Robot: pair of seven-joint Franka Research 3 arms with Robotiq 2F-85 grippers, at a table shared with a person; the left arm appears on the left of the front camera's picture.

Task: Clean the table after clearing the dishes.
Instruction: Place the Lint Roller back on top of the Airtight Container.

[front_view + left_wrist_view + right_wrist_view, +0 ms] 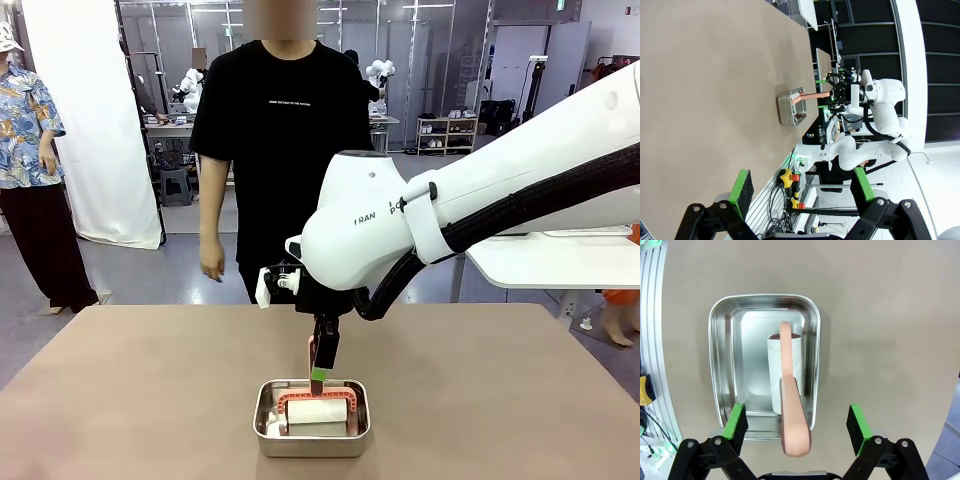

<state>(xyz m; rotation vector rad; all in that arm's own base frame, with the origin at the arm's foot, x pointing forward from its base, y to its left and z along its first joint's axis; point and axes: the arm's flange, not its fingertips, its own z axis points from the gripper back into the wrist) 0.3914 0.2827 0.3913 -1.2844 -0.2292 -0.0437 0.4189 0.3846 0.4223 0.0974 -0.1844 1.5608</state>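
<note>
A lint roller with a white roll [775, 371] and a salmon-pink handle [791, 410] rests in a shiny steel pan [720, 360] on the tan table [150, 380]. Its handle sticks up towards my right gripper [797, 422]. That gripper hangs open straight above the pan, with the handle between its green pads [736, 421] and touching neither. In the front view the right gripper [322, 366] points down over the pan [266, 440]. My left gripper [801, 185] is open with nothing in it, far off beside the table. The dishes are out of view.
A person [280, 150] in a black shirt stands at the table's far edge, arms hanging. A smaller white table [560, 262] stands at the right. The pan sits near my edge of the table, with bare tabletop on both sides of it.
</note>
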